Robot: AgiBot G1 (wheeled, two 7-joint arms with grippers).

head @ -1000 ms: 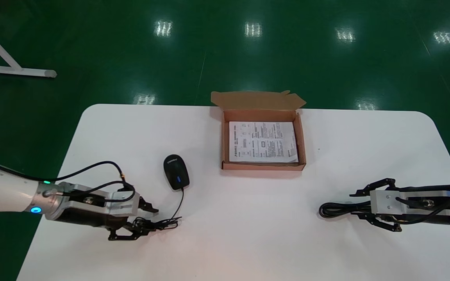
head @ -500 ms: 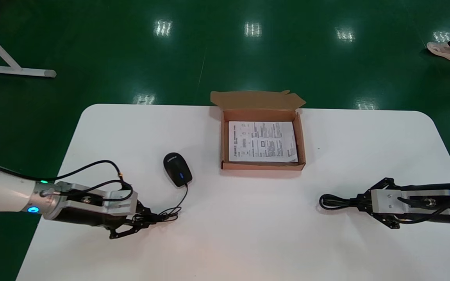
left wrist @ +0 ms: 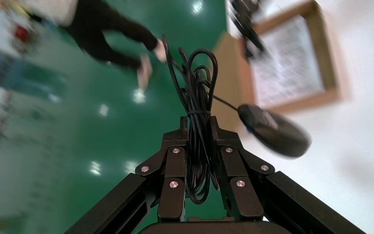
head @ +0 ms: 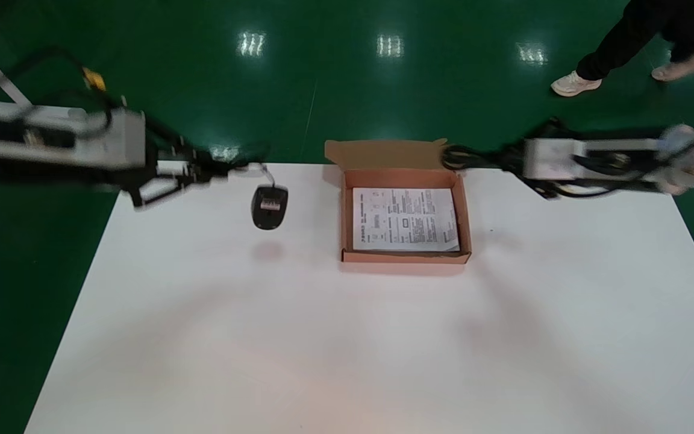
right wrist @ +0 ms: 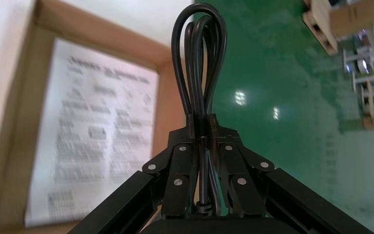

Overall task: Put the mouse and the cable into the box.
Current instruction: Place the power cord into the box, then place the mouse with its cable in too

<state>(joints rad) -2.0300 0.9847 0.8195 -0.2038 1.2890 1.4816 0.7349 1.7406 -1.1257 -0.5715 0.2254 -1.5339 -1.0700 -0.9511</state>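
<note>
We see the left gripper (head: 211, 172) raised above the far left corner of the table (head: 347, 349). Its jaws are closed on the bundled cord (left wrist: 197, 97) of the mouse (head: 270, 207). The mouse dangles from that cord near the far edge, between the left corner and the box (head: 406, 257). It hangs apart from its own shadow on the table.

The right gripper (head: 506, 160) is up over the far edge, on the right side of the box. Its jaws are clamped on the looped black cable (head: 464, 158), and the loops stick out past the jaws toward the box's far right corner.

The box sits open at the middle of the far edge. Its lid flap (head: 395, 154) stands up along the far side, with its right end just beside the cable loops. A printed sheet of paper (head: 406, 218) lies flat inside and covers most of the bottom.

Beyond the table, on the green floor (head: 323, 90), we see a person's legs (head: 636, 30) in dark trousers and light shoes, well behind the right arm.
</note>
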